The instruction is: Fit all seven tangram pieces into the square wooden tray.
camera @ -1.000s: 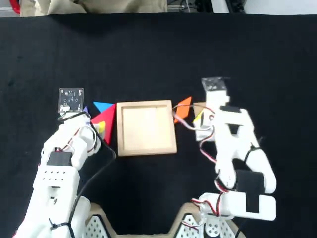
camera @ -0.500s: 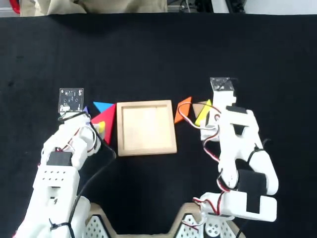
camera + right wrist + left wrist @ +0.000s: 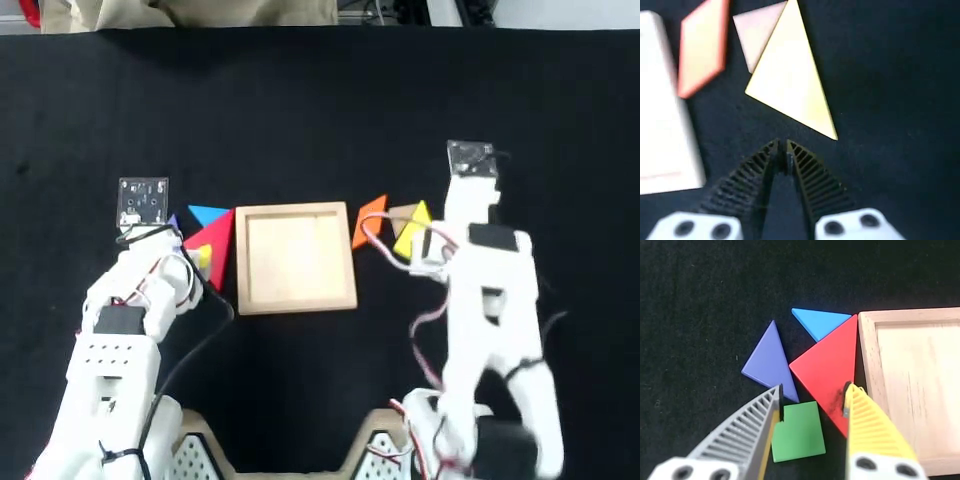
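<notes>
The square wooden tray (image 3: 243,260) lies between the two arms and holds no pieces. By its left side lie a red triangle (image 3: 827,370), a blue triangle (image 3: 820,322), a purple triangle (image 3: 769,364) and a green square (image 3: 796,431). My left gripper (image 3: 812,392) hangs open over the red triangle's corner and the green square. On the tray's right lie an orange parallelogram (image 3: 701,46), a pale tan triangle (image 3: 756,31) and a yellow triangle (image 3: 790,85). My right gripper (image 3: 782,147) is shut on nothing, just short of the yellow triangle.
A black cloth (image 3: 320,110) covers the table, with open room behind the tray and far right. The arms' bases (image 3: 400,450) stand at the near edge.
The right arm has swung to the right and away from the tray, uncovering the yellow and tan pieces. The left arm has not moved.
</notes>
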{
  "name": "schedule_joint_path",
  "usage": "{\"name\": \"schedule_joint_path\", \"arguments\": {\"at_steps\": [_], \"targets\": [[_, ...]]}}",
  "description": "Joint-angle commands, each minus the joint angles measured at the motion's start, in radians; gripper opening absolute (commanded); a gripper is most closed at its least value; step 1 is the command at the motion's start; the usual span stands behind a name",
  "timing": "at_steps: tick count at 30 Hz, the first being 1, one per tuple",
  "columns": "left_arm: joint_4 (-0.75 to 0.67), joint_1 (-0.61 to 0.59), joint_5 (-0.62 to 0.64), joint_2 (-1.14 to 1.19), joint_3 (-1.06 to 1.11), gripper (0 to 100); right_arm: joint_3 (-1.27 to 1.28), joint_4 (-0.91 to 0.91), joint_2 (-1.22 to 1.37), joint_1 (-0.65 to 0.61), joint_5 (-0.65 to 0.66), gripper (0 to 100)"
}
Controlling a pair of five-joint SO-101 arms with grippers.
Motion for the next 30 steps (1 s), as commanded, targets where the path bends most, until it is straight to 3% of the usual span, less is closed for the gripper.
{"name": "schedule_joint_path", "arguments": {"at_steps": [1, 5, 11, 17, 30], "targets": [[-0.015, -0.01, 0.006, -0.002, -0.012, 21, 0.038, -0.043, -0.096, -0.1, 0.015, 8.2], [-0.015, -0.01, 0.006, 0.0, -0.012, 21, -0.012, -0.04, 0.015, -0.117, -0.009, 25.5], [-0.015, -0.01, 0.006, 0.0, -0.012, 21, -0.251, 0.038, 0.384, -0.109, 0.032, 25.7], [-0.015, -0.01, 0.006, -0.006, -0.015, 21, -0.389, 0.064, 0.533, -0.117, 0.028, 40.5], [-0.015, -0.01, 0.006, -0.006, -0.012, 21, -0.395, -0.008, 0.529, -0.201, 0.014, 32.2]]}}
